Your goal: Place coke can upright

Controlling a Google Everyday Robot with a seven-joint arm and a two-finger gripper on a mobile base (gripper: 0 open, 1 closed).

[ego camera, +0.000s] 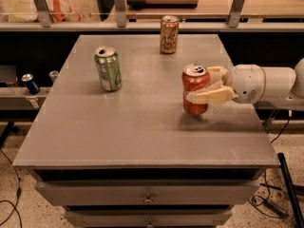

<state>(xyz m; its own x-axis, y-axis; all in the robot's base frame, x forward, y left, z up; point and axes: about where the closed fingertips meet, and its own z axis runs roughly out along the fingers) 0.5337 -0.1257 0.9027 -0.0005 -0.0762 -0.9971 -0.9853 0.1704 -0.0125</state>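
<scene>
The coke can (195,82) is red-orange with a silver top. It stands upright on the right part of the grey table (118,127), its base at or just above the surface. My gripper (203,85) reaches in from the right with its white arm (266,83). Its cream fingers (212,97) are closed around the can's sides, one in front and one behind.
A green can (108,69) stands upright at the table's left middle. A tan can with dark script (169,34) stands at the back edge. A shelf with rail posts (118,6) runs behind the table. A small blue can (30,83) sits low at the left. Drawers (147,194) are below the tabletop.
</scene>
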